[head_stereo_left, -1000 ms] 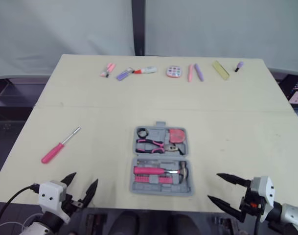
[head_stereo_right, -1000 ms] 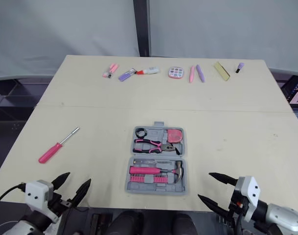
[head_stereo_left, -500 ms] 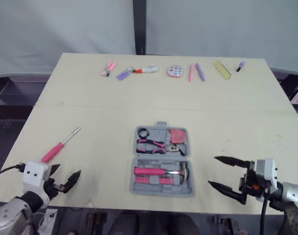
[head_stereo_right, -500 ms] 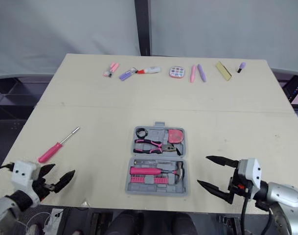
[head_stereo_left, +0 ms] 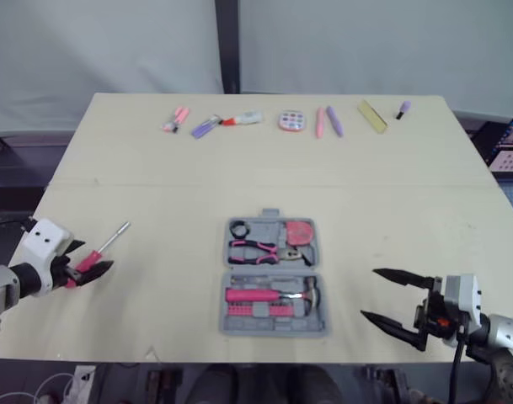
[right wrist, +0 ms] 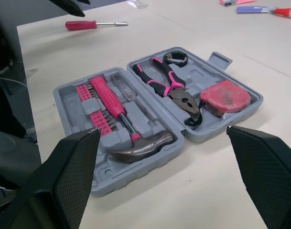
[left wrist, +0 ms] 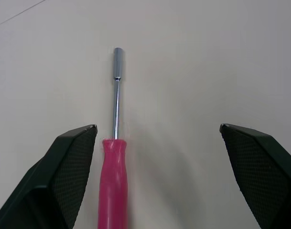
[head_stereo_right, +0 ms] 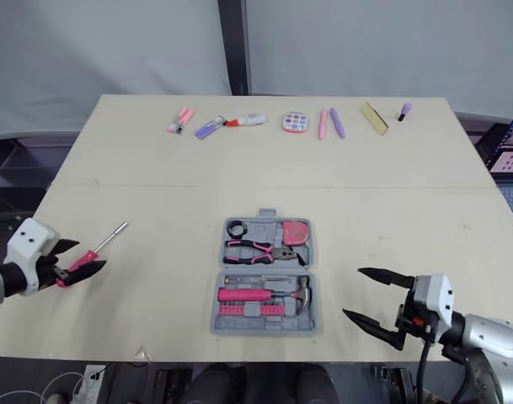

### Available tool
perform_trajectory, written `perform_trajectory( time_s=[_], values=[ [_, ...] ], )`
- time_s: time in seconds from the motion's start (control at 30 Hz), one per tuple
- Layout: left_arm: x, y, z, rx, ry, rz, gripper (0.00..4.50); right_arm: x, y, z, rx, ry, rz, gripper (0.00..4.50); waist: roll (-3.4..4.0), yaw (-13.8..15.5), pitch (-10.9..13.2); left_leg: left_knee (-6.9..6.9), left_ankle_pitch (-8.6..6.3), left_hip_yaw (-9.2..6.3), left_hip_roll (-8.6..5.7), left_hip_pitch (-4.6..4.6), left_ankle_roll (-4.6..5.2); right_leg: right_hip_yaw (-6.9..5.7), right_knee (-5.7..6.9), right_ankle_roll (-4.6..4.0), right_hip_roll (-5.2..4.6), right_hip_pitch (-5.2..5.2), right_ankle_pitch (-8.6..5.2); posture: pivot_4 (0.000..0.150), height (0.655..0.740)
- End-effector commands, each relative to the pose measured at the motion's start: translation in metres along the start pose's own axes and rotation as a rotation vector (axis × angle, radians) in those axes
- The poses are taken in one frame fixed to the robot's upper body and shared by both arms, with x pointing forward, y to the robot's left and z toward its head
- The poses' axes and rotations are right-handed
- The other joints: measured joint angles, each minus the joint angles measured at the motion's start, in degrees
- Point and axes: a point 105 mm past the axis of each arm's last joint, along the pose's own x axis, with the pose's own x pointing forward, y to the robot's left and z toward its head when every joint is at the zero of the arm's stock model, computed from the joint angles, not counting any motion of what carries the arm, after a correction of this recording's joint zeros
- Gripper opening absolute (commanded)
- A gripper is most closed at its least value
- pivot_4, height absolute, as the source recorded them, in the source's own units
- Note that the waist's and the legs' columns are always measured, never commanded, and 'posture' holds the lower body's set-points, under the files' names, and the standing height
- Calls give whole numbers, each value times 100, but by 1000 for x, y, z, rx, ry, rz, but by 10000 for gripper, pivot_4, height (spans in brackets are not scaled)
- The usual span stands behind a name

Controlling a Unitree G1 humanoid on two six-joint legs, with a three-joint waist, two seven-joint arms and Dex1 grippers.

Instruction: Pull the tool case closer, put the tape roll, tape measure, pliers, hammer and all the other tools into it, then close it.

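The grey plastic tool case (head_stereo_right: 264,278) lies open, pink-handled steel screwdriver (head_stereo_right: 92,252) at its 9 o'clock. Fingers apart on left gripper (left wrist: 157,127) and right gripper (head_stereo_right: 352,292).

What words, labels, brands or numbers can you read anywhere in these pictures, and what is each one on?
No text can be read.
Tool case: no lettering visible on it.
Tape measure: its pink face shows no legible label.
Far row of small items: any print is too small to read.
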Motion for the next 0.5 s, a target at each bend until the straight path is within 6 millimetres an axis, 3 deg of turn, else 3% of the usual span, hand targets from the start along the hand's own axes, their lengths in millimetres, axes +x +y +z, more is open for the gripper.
perform_trajectory(
  time_s=[0.03, 0.33, 0.5],
  values=[
    [-3, 8, 0, 17, 23, 18, 44283, -4, -2, 8, -40, -13, -23, 45000, -1, -4, 1, 4, 1, 2, 2, 1, -1, 0, 3, 1, 0, 0, 0, 1500, 7400],
    [-1, 15, -26, -49, 115, 18, 44283, -7, -2, 9, -42, -2, -35, 45000, -2, 13, 1, 7, 3, -1, 5, 8, -5, 14, 21, 1, -8, -1, 0, 1500, 7400],
    [14, 20, -32, -57, 141, 20, 44283, -7, -3, 11, -48, -1, -42, 45000, -3, 23, 2, 11, 4, -2, 4, 8, -7, 10, 29, 1, -4, -2, 0, 1500, 7400]
  ],
)
